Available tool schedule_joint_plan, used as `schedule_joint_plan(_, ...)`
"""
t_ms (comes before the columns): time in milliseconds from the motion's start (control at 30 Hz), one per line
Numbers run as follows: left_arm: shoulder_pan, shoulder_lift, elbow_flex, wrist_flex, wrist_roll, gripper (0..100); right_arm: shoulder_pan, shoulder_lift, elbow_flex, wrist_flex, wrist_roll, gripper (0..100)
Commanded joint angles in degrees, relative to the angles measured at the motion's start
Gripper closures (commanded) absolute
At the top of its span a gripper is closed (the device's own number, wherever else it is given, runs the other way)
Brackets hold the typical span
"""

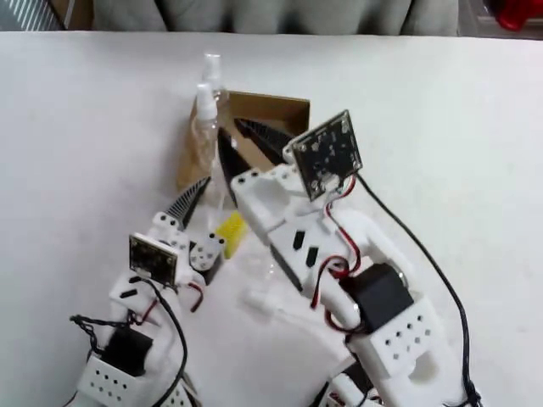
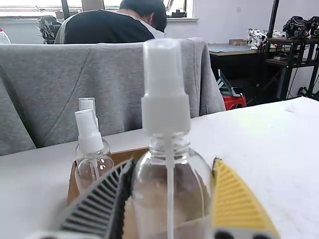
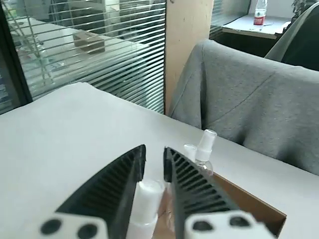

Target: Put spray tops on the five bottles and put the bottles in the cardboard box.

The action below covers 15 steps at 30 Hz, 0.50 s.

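My left gripper (image 2: 172, 164) is shut on a clear bottle (image 2: 169, 194), held between its black finger and its yellow finger. A white spray top (image 2: 164, 94) sits on that bottle's neck. In the high view the left gripper (image 1: 214, 208) is just in front of the cardboard box (image 1: 276, 110). My right gripper (image 3: 154, 149) hangs over the same spot, its black fingers a little apart and clear of the spray top (image 3: 142, 196). Two capped bottles (image 1: 206, 127) stand in the box's left end; both bottles (image 2: 92, 149) also appear behind the held one.
A loose spray top with its tube (image 1: 261, 301) lies on the white table between the two arms. A grey cloth (image 2: 75, 84) hangs over a chair beyond the table's far edge. The table to the right of the box is bare.
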<state>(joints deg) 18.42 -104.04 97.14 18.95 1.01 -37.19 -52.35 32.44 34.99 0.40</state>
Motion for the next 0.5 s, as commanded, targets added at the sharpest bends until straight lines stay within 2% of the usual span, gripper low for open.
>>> schedule_joint_plan(0,-0.2,-0.7,-0.1,-0.7,-0.4,98,3.1,3.5,-3.4,-4.0,-0.1,98.6)
schedule_joint_plan(233,-0.2,-0.7,-0.1,-0.7,-0.4,98,1.9,8.2,-3.0,0.2,-0.1,98.4)
schedule_joint_plan(467,-0.2,-0.7,-0.1,-0.7,-0.4,98,1.6,6.1,-3.4,4.8,-0.1,98.4)
